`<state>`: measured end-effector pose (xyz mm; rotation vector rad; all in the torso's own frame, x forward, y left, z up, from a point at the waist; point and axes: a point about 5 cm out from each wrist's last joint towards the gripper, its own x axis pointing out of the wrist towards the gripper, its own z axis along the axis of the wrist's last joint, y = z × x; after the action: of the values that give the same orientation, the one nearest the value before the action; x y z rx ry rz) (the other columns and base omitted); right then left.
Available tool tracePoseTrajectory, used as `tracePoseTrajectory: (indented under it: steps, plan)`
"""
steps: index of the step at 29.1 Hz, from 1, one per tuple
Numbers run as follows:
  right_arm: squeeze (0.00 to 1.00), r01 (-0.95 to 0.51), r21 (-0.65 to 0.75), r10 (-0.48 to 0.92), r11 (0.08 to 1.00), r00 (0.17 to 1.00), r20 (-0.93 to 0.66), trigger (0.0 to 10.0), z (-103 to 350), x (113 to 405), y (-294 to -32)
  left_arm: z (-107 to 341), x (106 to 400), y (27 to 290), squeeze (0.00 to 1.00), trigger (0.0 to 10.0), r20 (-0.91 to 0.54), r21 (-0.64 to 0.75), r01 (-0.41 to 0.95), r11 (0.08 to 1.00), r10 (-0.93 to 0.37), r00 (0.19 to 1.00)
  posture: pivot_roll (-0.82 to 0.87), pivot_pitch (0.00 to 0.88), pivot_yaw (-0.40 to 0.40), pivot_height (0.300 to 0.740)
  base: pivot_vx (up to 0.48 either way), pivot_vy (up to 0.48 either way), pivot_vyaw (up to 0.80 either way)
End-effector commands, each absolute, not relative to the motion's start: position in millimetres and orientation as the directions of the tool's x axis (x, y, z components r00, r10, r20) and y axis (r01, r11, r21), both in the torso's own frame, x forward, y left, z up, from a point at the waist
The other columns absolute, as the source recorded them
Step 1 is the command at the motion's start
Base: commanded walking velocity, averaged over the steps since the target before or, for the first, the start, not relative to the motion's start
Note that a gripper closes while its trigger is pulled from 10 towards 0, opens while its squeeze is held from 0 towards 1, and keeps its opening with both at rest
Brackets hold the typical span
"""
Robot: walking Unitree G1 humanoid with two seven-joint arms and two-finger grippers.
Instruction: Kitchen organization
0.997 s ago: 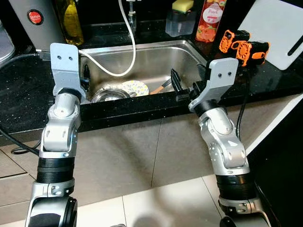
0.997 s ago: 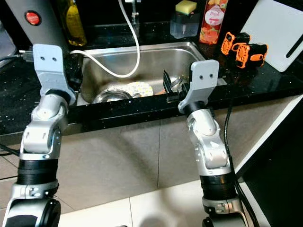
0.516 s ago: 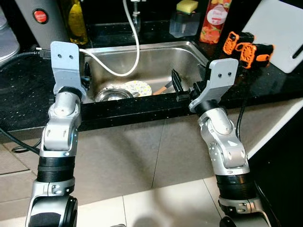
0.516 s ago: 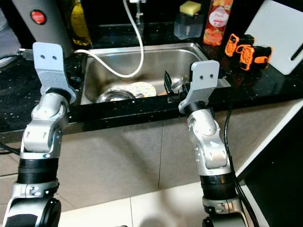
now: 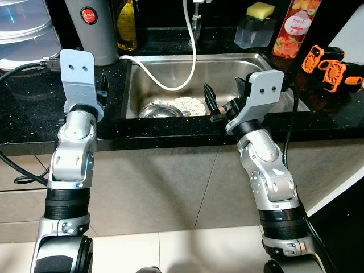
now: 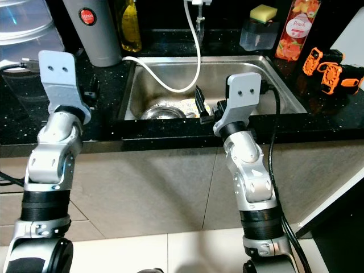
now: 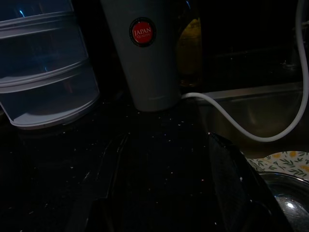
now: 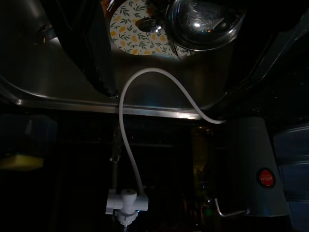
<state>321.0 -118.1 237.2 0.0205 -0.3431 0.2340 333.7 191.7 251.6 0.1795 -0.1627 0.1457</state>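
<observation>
A steel sink [image 5: 273, 68] is set in a black speckled counter [image 5: 34, 114]. A shiny metal bowl [image 5: 158, 108] and a floral plate [image 5: 189, 105] lie on its bottom, and a white hose [image 5: 170, 85] loops down from the faucet. My right gripper [image 5: 223, 102] hovers over the sink's front edge, near the plate. Its fingers [image 8: 91, 48] are spread wide and hold nothing. My left gripper [image 5: 103, 91] hangs over the counter just left of the sink, and its open fingers [image 7: 231, 174] are empty too.
A grey flask with a red label [image 5: 91, 25], an oil bottle [image 5: 126, 25] and stacked clear containers [image 5: 25, 34] stand at the back left. A soap dispenser with a sponge [image 5: 256, 28], a red bottle [image 5: 293, 28] and an orange tool [image 5: 335, 65] sit to the right.
The whole view has swung left: sink and counter items shifted right, and the clear containers came into sight. Both arms keep their pose, and the right gripper now sits nearer the sink's middle.
</observation>
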Motion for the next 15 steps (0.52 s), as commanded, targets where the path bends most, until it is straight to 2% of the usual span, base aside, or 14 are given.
tracePoseTrajectory:
  steps: [1,5,15]
  plan:
    - [0.0,-0.225,-0.024,0.22,0.974,0.92,0.324,10.0,234.6,322.3,-119.7,248.6,336.3,187.1,0.0,10.0,0.162,0.163,-0.143,0.976,0.117,0.98,0.07,0.0,0.004,0.74,0.0,0.0,0.0]
    - [0.0,-0.222,-0.028,0.219,0.975,0.918,0.33,10.0,235.6,322.6,-120.0,248.9,336.8,186.5,0.0,10.0,0.162,0.163,-0.143,0.976,0.116,0.98,0.07,0.0,0.004,0.74,0.0,0.0,0.0]
    - [0.0,-0.211,-0.026,0.208,0.977,0.924,0.322,10.0,234.4,323.7,-120.5,249.4,337.2,186.4,0.0,10.0,0.162,0.168,-0.139,0.976,0.112,0.98,0.07,0.0,0.008,0.74,0.0,0.0,0.8]
